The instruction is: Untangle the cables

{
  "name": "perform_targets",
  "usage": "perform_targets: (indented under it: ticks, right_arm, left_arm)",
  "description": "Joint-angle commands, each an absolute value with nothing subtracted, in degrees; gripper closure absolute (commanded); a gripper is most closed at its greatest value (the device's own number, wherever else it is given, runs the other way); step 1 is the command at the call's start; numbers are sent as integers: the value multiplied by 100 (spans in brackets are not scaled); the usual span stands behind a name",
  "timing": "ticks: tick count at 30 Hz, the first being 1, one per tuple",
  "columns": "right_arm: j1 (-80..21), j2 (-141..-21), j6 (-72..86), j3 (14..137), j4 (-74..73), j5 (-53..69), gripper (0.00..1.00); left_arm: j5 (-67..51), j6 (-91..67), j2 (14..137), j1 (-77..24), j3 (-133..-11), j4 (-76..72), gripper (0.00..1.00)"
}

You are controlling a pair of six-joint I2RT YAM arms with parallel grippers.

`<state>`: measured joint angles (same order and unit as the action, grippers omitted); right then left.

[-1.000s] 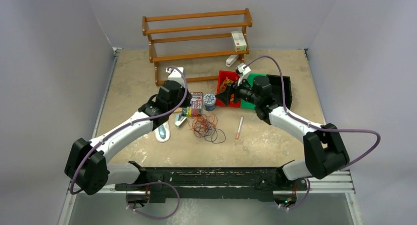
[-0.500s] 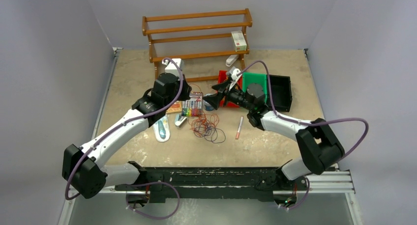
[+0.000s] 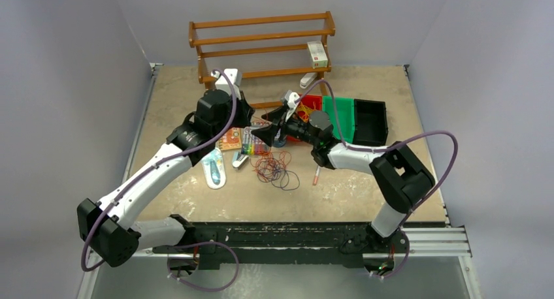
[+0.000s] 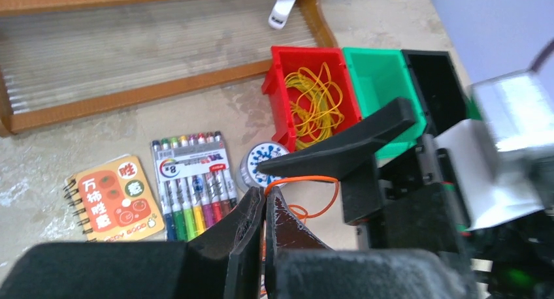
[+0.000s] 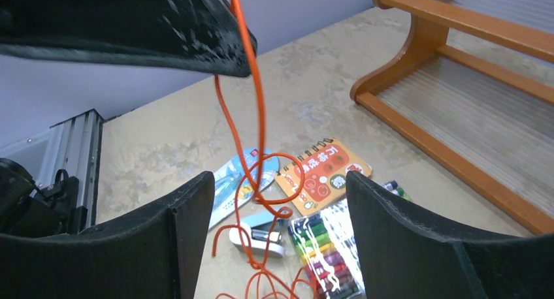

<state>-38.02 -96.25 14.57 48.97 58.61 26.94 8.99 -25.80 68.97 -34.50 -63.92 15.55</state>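
Cable (image 4: 300, 177), orange: 1, pinched in left claw (image 4: 264, 196) | right claw (image 5: 277, 191): wide | bins (image 4: 375, 77): 3

Beige tabletop (image 3: 176, 96) with wooden rack (image 3: 261, 20), three coloured bins (image 3: 346, 116), notebook (image 3: 230, 140), marker pack (image 3: 248, 141), cable tangle (image 3: 274, 168), pen (image 3: 315, 175).
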Motion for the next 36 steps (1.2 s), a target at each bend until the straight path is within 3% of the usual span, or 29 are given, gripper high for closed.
perform_targets:
  ticks: [1, 6, 22, 36]
  right_arm:
    - [-3906, -9828, 1459, 5286, 6363, 2723, 26]
    - [-3974, -10087, 1468, 5179, 6453, 2707, 30]
    - [-4183, -10503, 1559, 4237, 6733, 2661, 64]
    - [-4201, -10640, 1752, 3070, 7261, 2482, 67]
  left_arm:
    - [639, -2421, 6645, -3410, -7011, 1507, 100]
    - [745, -2291, 6547, -3409, -7504, 1672, 100]
    - [1301, -2011, 6531, -3410, -8724, 1689, 100]
    - [2114, -1662, 6600, -3410, -9454, 1425, 100]
